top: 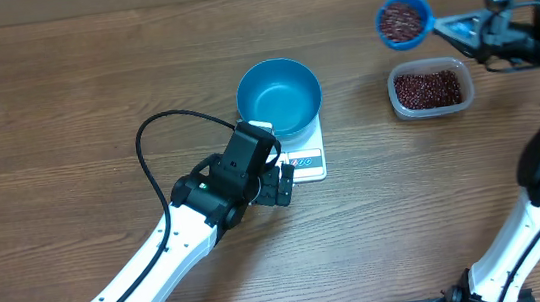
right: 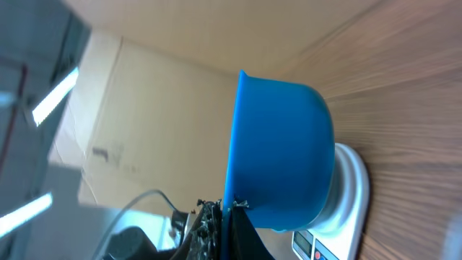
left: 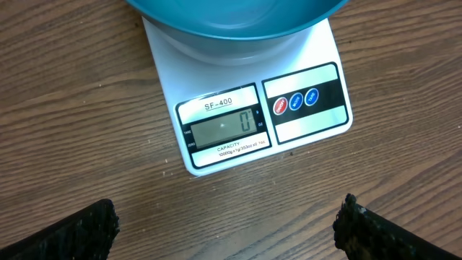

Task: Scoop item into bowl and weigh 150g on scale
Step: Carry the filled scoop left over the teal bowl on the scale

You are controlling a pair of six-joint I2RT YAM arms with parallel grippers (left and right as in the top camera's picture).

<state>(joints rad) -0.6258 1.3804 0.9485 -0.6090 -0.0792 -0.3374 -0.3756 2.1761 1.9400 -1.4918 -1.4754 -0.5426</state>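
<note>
Black fingers (left: 79,235) of the left gripper (top: 283,183) are standing wide apart, hovering at the six o'clock edge of the scale (top: 306,159), whose display is showing zero. The blue bowl (top: 278,95) is sitting on that scale. Out at two o'clock, the right gripper (top: 466,28) is clamping the handle of the scoop (top: 428,20), which is carrying beans (top: 402,20), just at eleven o'clock of the tub (top: 433,113) that is holding more beans.

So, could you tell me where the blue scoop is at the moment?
In the overhead view, the scoop, filled with beans, is at the far right of the table, held by the right gripper just beyond the clear tub.
</note>
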